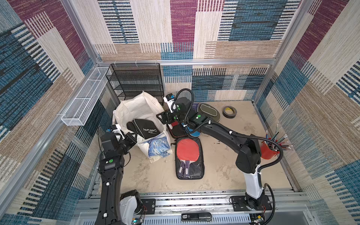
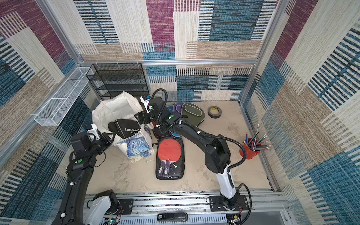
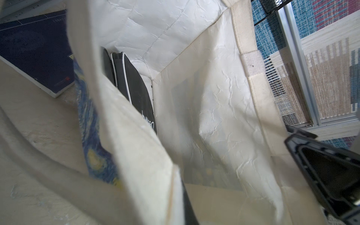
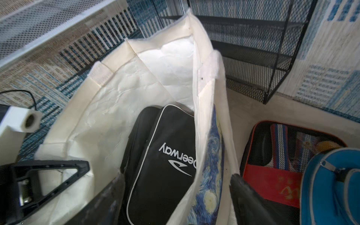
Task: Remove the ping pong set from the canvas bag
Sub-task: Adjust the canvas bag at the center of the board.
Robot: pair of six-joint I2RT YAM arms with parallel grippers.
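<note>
With the left gripper pinched shut, seemingly on the rim of the canvas bag, the right gripper gapes wide astride the ping pong case inside and the printed wall, so closing risks snagging fabric.

Inside the open canvas bag, a black case crowds the printed side.

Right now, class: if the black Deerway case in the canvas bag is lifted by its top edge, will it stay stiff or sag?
Probably stiff: the Deerway case shows flat faces and a smooth piped edge. Likely light, being slim. It may drag the creased canvas bag wall beside it.
</note>
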